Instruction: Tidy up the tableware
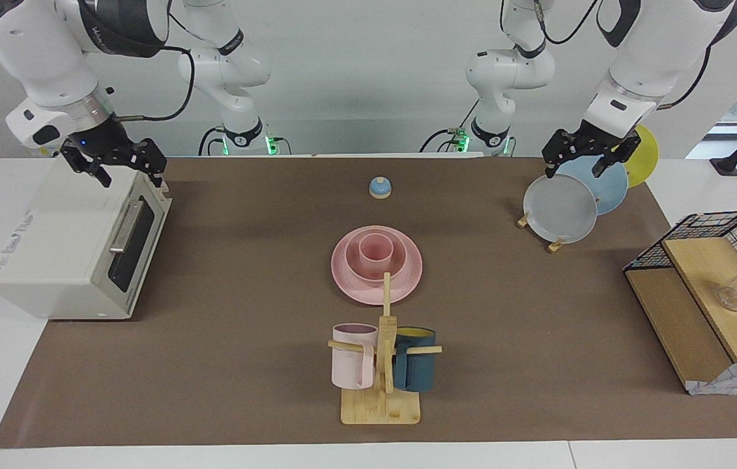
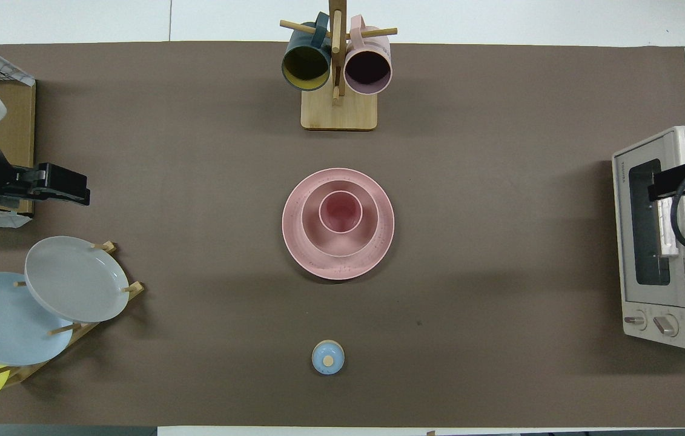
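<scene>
At frame centre on the desk (image 1: 212, 391), the pink cup (image 1: 376, 253) nests in the bowl (image 1: 401, 257) on the plate (image 1: 348, 277): seemingly rigid, light, smooth; grip rims. Left end effector (image 1: 580, 158) and right end effector (image 1: 115, 164) hover, both fully open.

Before you, the worktop (image 1: 244, 391) carries a brown mat (image 1: 537, 365); on it lie a pink plate (image 1: 407, 277), mug stand (image 1: 381, 409), plate rack (image 1: 556, 245), small blue bell (image 1: 380, 187), toaster oven (image 1: 68, 247) and wire shelf (image 1: 700, 312).

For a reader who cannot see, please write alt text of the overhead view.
A pink cup sits in a pink bowl on a pink plate, mid-table. Both tools wait: left tool above the plate rack, right tool over the toaster oven.
</scene>
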You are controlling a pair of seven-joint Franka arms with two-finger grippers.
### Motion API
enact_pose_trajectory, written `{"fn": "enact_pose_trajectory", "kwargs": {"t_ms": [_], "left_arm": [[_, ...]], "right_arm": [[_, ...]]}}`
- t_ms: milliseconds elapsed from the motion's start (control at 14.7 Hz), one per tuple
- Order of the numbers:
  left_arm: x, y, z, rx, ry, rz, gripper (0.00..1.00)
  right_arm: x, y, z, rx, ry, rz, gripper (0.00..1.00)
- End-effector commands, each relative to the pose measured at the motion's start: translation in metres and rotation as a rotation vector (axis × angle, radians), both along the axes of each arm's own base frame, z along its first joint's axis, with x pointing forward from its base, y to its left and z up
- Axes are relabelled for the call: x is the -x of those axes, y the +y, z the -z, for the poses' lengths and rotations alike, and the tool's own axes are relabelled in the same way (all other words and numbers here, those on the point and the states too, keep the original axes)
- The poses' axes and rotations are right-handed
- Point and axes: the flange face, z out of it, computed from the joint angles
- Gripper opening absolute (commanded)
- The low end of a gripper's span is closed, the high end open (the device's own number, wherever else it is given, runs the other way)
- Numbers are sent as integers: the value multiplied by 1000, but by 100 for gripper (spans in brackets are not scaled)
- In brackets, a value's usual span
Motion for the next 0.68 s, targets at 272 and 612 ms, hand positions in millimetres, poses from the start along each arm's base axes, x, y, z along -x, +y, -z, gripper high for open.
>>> {"fn": "enact_pose_trajectory", "kwargs": {"t_ms": [272,612], "left_arm": [[2,8,-1,-19,10,21,100],[2,10,-1,-18,7,13,100]], "right_arm": [[4,-1,0,-21,7,-13,100],[4,-1,0,-21,7,-13,100]]}}
